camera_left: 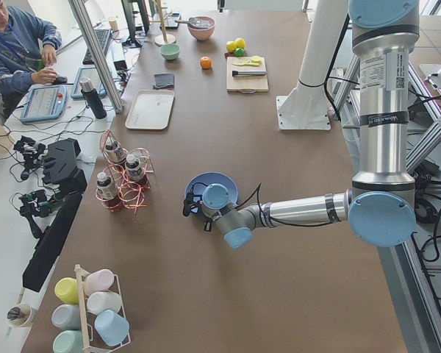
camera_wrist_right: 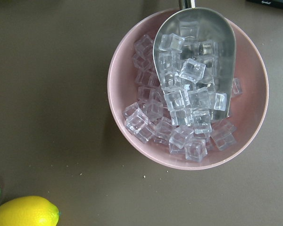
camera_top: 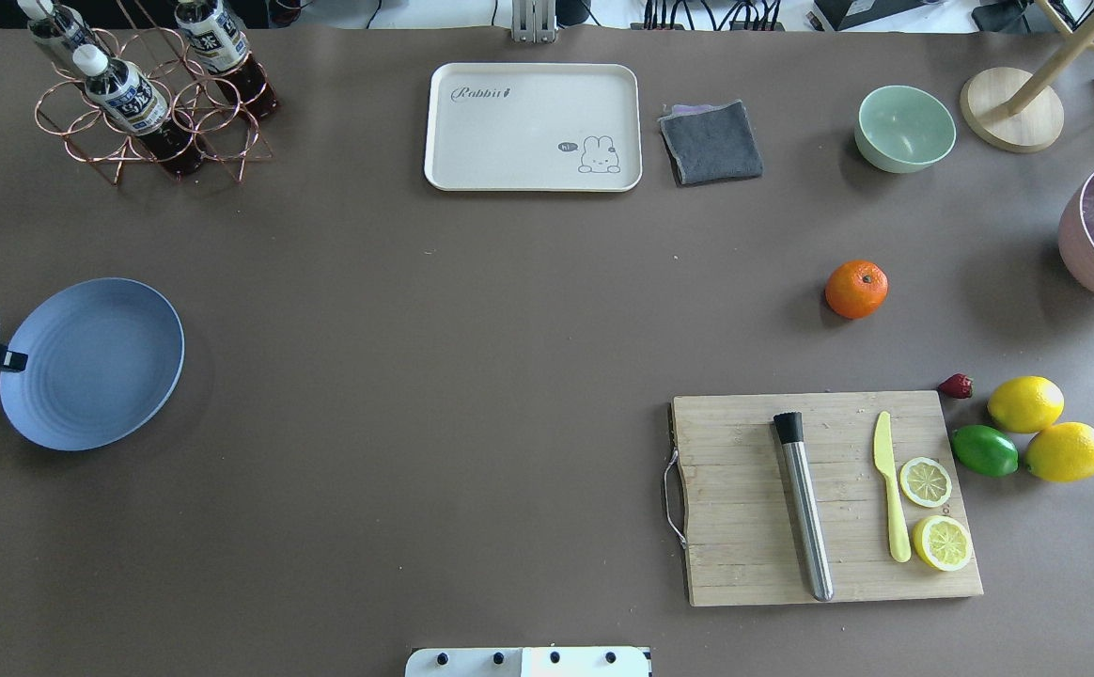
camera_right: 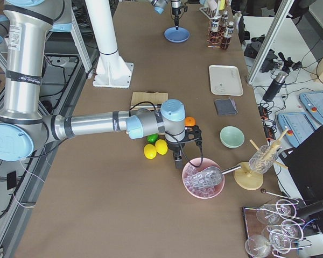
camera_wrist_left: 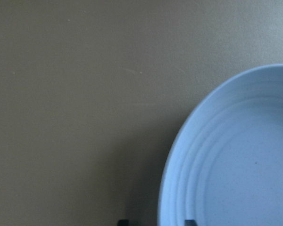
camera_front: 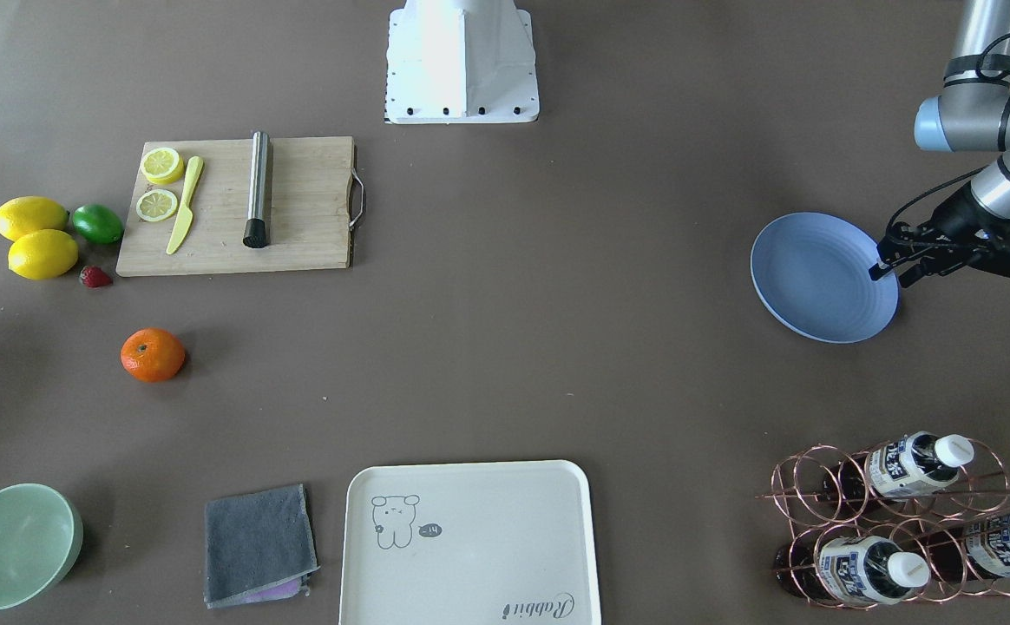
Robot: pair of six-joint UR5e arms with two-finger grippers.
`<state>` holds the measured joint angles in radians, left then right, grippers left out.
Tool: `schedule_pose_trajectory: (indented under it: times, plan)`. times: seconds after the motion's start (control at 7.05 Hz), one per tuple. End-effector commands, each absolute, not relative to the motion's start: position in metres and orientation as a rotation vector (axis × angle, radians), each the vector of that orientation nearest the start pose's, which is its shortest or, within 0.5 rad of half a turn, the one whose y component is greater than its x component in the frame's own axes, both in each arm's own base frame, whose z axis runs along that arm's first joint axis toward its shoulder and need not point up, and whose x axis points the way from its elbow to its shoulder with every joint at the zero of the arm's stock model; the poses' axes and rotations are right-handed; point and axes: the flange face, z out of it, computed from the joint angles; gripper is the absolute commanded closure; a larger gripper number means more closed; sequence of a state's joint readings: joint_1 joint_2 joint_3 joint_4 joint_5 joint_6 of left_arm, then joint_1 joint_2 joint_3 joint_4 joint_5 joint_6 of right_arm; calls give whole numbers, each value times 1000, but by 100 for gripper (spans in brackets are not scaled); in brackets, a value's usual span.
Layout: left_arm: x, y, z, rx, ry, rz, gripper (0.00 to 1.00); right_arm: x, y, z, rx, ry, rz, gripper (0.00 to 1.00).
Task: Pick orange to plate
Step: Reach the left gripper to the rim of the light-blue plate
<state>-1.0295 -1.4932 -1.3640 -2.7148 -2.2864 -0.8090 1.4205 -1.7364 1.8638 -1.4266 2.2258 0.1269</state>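
The orange (camera_front: 153, 354) lies alone on the brown table, between the cutting board and the mint bowl; it also shows from overhead (camera_top: 855, 289). Far across the table rests the periwinkle plate (camera_front: 817, 278), also seen from overhead (camera_top: 91, 362). My left gripper (camera_front: 894, 273) is closing at the plate's outer rim. In the left wrist view the two fingertips (camera_wrist_left: 190, 221) straddle the rim of the plate (camera_wrist_left: 236, 165). My right gripper (camera_right: 177, 157) hangs between the lemons and the ice bowl, a short way from the orange (camera_right: 190, 121). I cannot tell whether it is open or shut.
A wooden cutting board (camera_top: 744, 508) carries a yellow knife, lemon slices and a metal rod. Two lemons (camera_top: 1026, 404), a lime (camera_top: 984, 450) and a strawberry lie beside it. A mint bowl (camera_top: 904, 128), grey cloth, cream tray (camera_top: 533, 127), bottle rack (camera_top: 143, 94) and pink ice bowl (camera_wrist_right: 188, 89) ring the table.
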Motion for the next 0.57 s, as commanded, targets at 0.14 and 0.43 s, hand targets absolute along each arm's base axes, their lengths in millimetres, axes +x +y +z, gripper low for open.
schedule_pose_trajectory:
  times: [0.14, 0.43]
  plan:
    - [189, -436, 625, 179, 1171, 42, 100, 6, -442, 580, 171, -681, -111, 0]
    - [204, -461, 535, 100, 1295, -174, 100, 6, -442, 581, 169, -681, -110, 0]
